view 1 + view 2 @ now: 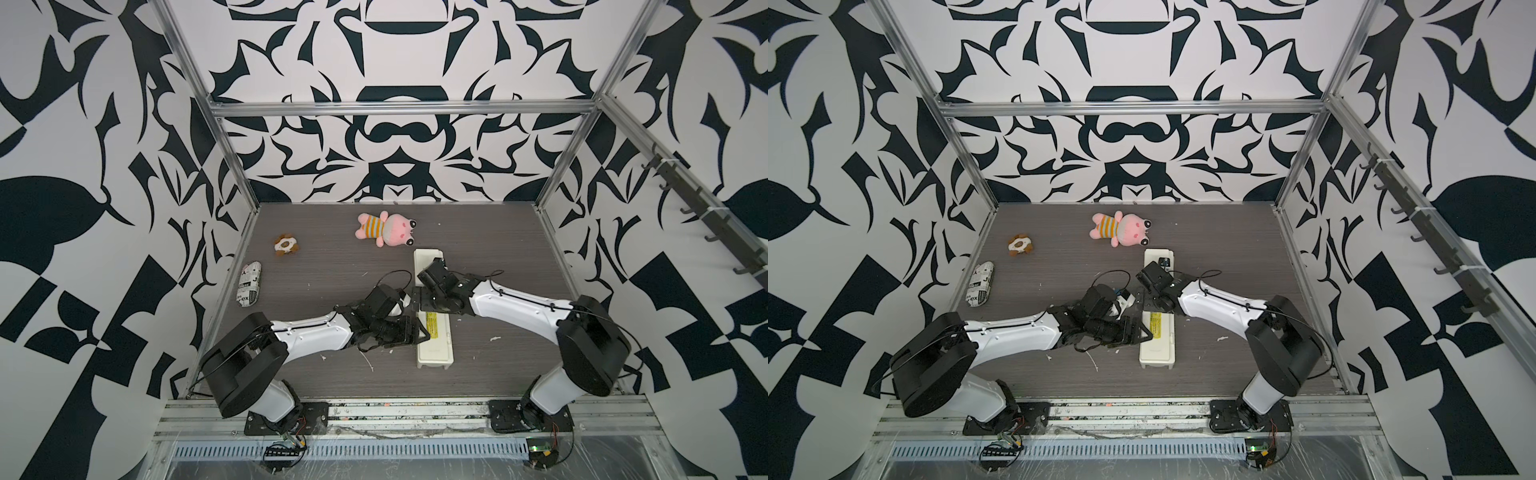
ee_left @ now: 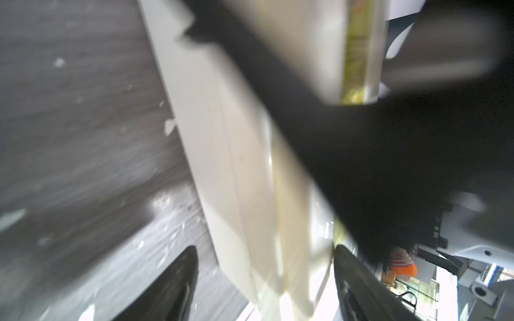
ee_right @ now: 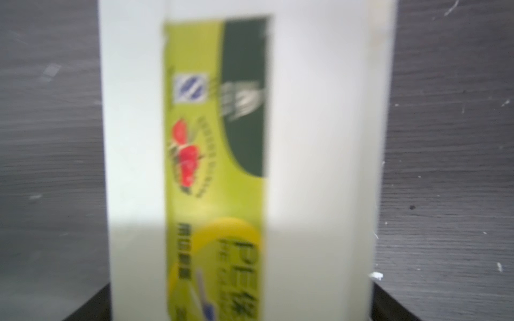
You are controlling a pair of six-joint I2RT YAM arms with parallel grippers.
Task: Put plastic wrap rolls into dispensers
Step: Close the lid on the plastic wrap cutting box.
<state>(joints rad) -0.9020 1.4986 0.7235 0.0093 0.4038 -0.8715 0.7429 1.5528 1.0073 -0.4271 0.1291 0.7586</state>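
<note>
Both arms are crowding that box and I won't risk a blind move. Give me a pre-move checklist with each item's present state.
1. Dispenser lying flat on the table: ok.
2. Lid down, yellow label facing up in both top views: ok.
3. Plastic wrap roll inside: cannot tell; none shows in any view.
4. Left pincer open, dispenser between its fingers: ok.
5. Right pincer open, a finger on either side of the dispenser: ok; whether they touch it, cannot tell.
6. Newsprint bundle and pink plush well clear of both arms: ok.
</note>
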